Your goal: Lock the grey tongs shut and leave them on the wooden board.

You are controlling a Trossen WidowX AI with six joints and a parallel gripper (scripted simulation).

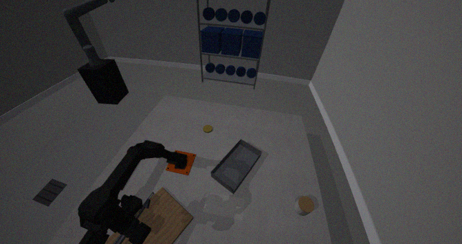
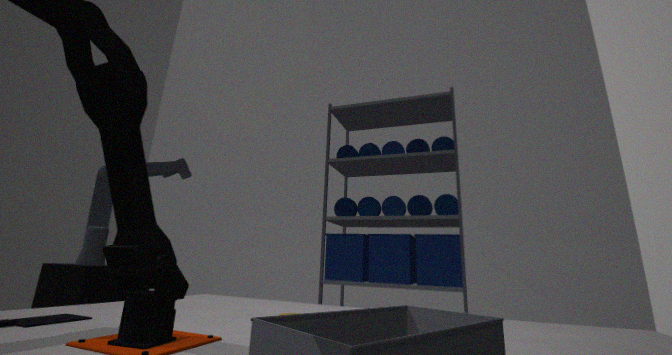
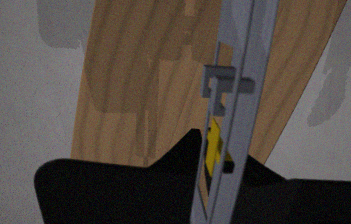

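Observation:
The grey tongs (image 1: 146, 204) (image 3: 256, 50) are held above the wooden board (image 1: 173, 212) (image 3: 171, 100), and shadows fall on the wood. In the wrist view their long arms lie close together and nearly parallel, with a small grey hooked catch (image 3: 228, 82) and a yellow piece (image 3: 213, 150) beside them. Whether the lock has caught cannot be told. My gripper (image 3: 201, 138) is shut on the tongs; in the top view the black arm partly hides them. The tongs do not show in the exterior view. The roasting tin (image 1: 247, 172) (image 2: 300, 334) stands apart, with no tongs on it.
The arm's orange base plate (image 1: 192, 161) (image 2: 200, 341) is between the board and the tin. A yellow disc (image 1: 207, 128) lies farther back. A round container with a tan top (image 1: 306, 204) stands at the right. A shelf rack (image 2: 392, 222) is in the background.

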